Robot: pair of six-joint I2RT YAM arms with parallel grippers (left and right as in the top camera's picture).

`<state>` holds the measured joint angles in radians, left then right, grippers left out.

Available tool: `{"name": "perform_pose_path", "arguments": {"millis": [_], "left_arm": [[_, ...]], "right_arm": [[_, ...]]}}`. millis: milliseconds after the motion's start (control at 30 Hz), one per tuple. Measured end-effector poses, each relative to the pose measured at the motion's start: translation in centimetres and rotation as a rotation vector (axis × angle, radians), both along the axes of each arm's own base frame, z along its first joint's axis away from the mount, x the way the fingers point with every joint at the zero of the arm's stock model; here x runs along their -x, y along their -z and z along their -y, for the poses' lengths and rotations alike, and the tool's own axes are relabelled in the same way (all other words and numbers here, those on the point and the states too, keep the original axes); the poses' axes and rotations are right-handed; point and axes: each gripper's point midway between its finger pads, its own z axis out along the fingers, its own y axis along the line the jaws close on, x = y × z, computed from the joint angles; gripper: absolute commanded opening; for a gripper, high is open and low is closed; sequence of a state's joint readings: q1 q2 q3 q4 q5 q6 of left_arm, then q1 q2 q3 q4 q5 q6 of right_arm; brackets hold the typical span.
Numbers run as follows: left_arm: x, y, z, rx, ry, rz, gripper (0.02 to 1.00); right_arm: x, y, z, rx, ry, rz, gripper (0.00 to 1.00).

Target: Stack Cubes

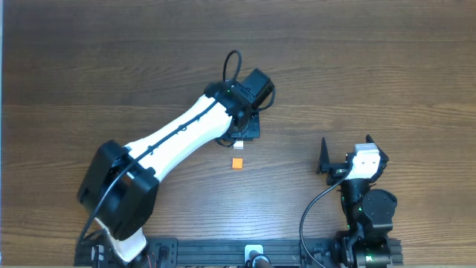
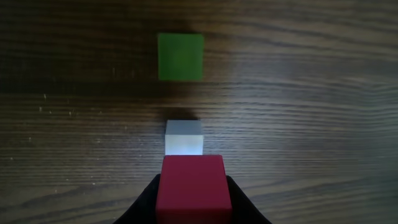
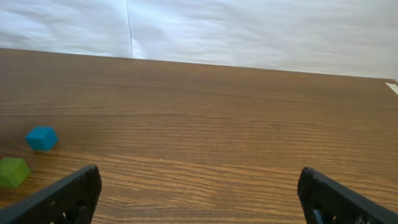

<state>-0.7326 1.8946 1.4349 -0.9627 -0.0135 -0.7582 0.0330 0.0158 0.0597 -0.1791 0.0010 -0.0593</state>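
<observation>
Table (image 1: pixel 387 67): dark brown wood grain, flat, fine speckling in places in the left wrist view.

Four small cubes sit directly on the wood, each apart from the others.
- Orange cube (image 1: pixel 237 164): near the table's middle.
- White cube (image 2: pixel 184 137): near the orange one, not touching.
- Green cube (image 2: pixel 180 56): in line with the white, a clear gap between.
- Blue cube (image 3: pixel 41 138): near the green, apart.

Bare worktop (image 3: pixel 249 112) is lying open before the right end effector (image 3: pixel 199 180), a blue cube (image 3: pixel 41 138) and green cube (image 3: pixel 12 172) sitting aside. A white cube (image 2: pixel 184 137) is crowding the left end effector (image 2: pixel 193 196)'s red cube (image 2: pixel 193 183).
</observation>
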Motion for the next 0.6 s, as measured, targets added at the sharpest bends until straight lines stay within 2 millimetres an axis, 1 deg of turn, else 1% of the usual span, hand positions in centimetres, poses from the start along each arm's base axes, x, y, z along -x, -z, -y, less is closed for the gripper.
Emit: {"name": "perform_pose_path", "arguments": {"millis": [233,500,600], "left_arm": [[0.2,0.4,0.0,-0.008,0.007,-0.015,0.211],[0.6,2.5,-0.3,-0.048,0.008,-0.068,0.213],[0.7,2.9,-0.3,-0.052,0.008,-0.077,0.213]], "right_arm": [[0.0,0.0,0.0,0.0,0.0,0.0,0.991],[0.0,0.0,0.0,0.0,0.0,0.0,0.993],[0.0,0.0,0.0,0.0,0.0,0.0,0.991]]}}
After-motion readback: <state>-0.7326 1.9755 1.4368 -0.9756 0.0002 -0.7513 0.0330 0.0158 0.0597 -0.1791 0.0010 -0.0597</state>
